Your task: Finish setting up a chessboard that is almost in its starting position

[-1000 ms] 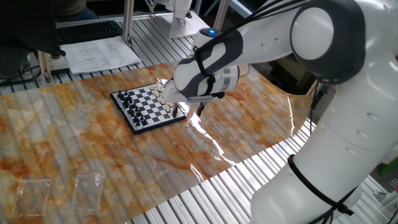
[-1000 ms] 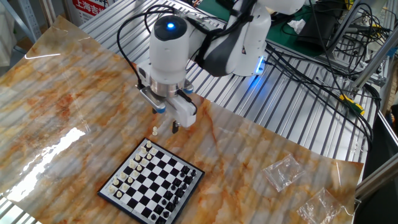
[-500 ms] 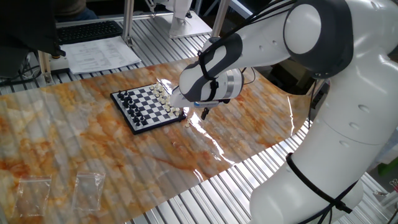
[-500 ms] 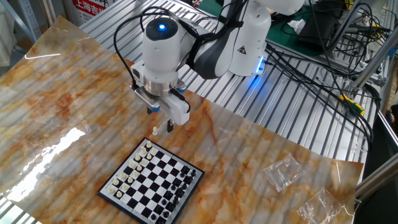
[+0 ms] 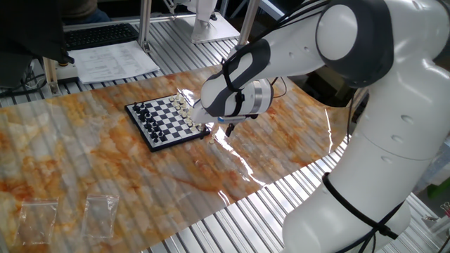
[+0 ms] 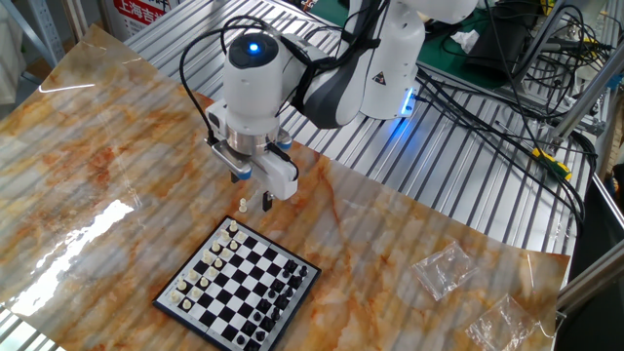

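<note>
The chessboard (image 5: 164,121) (image 6: 239,283) lies on the orange marbled mat, with black pieces along one side and cream pieces along the other. One cream piece (image 6: 242,204) stands alone on the mat just beyond the board's cream-side corner. My gripper (image 6: 255,200) (image 5: 219,131) hangs low over that spot with its fingers apart. The dark fingertip (image 6: 268,201) is just right of the loose piece, not touching it. In both fixed views that piece is in sight.
Two clear plastic bags (image 5: 39,214) (image 6: 444,268) lie on the mat away from the board. A printed paper sheet (image 5: 116,60) and a keyboard (image 5: 98,35) sit behind the table. Cables (image 6: 507,88) run over the metal frame behind my arm.
My gripper has shifted toward the loose cream piece, closing most of the gap in the first half second, then barely moving. The board and its pieces have stayed put.
</note>
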You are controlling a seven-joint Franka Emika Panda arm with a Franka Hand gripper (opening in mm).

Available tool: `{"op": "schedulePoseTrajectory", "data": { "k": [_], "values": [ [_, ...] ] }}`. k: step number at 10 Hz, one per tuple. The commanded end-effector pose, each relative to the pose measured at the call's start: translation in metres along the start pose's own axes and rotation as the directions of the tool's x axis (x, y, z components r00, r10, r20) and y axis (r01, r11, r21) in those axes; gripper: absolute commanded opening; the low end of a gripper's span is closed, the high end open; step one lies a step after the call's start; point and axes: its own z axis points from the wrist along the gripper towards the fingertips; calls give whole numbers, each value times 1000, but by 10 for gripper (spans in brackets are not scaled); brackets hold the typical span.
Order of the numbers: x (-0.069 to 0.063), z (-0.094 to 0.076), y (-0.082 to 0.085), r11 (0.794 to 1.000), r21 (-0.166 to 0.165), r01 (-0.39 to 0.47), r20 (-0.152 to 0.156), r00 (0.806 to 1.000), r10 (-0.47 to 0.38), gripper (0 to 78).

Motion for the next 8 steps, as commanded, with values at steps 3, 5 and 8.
{"op": "schedulePoseTrajectory", "data": {
  "k": [3,5,8],
  "values": [
    [-5,5,-4,1000,-4,18,12,1000,-18,775],
    [-6,7,-3,1000,-4,18,16,1000,-18,775],
    [-7,11,-2,1000,-4,19,25,1000,-19,775]
  ]
}}
